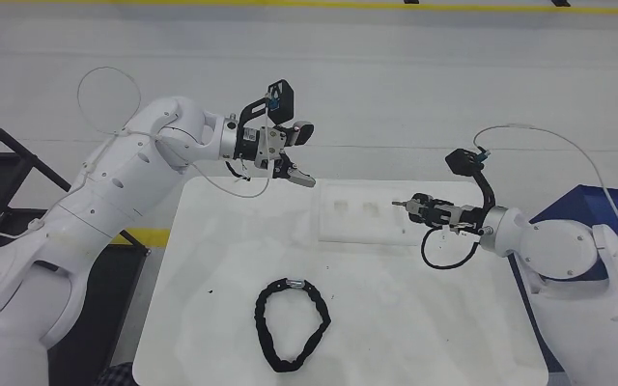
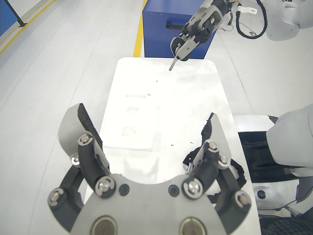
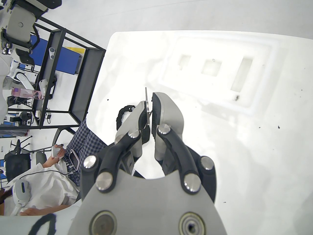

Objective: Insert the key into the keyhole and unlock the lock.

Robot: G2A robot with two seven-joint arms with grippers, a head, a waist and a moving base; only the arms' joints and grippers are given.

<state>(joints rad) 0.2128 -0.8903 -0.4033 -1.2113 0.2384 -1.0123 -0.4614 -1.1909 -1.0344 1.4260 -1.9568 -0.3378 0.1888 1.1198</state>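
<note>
A black chain lock (image 1: 292,323) lies coiled on the white table (image 1: 212,289), near its front middle. My right gripper (image 1: 413,206) hovers above the table's right side, shut on a small metal key (image 3: 146,95) whose blade pokes out past the fingertips (image 3: 160,103). The left wrist view shows that key (image 2: 172,64) pointing down toward the table from the right gripper (image 2: 181,50). My left gripper (image 1: 297,174) hangs open above the table's back left corner, with nothing between its fingers (image 2: 84,121). Part of the chain lock (image 2: 238,172) shows behind one of them.
A white foam tray (image 1: 362,214) with three recesses lies at the back middle of the table, between the two grippers. A blue cabinet (image 2: 159,25) stands beyond the table's right end. A black metal rack (image 3: 73,74) stands off the left end.
</note>
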